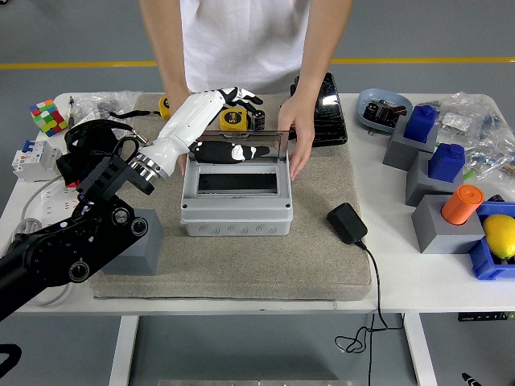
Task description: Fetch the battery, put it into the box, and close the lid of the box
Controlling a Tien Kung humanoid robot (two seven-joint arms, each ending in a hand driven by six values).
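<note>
The grey box (pixel 236 211) stands on the felt mat, its dark inside (pixel 233 182) open to view. I cannot make out a battery in it. Its smoky clear lid (pixel 241 147) stands upright at the box's far edge. My left hand (pixel 238 121), white with black fingertips, reaches over the lid's top edge. Its fingers (pixel 241 97) are stretched out behind the lid and its thumb (pixel 233 151) lies across the lid's front. A person's hand (pixel 294 133) steadies the box's right side; the other hand (pixel 179 121) is behind my forearm on the left.
A yellow tape measure (pixel 232 119) and a small black cylinder (pixel 257 118) sit behind the lid. A black power adapter (pixel 347 223) lies right of the box. Grey and blue blocks (pixel 438 173) stand at the right, a Rubik's cube (pixel 48 117) and cables at the left.
</note>
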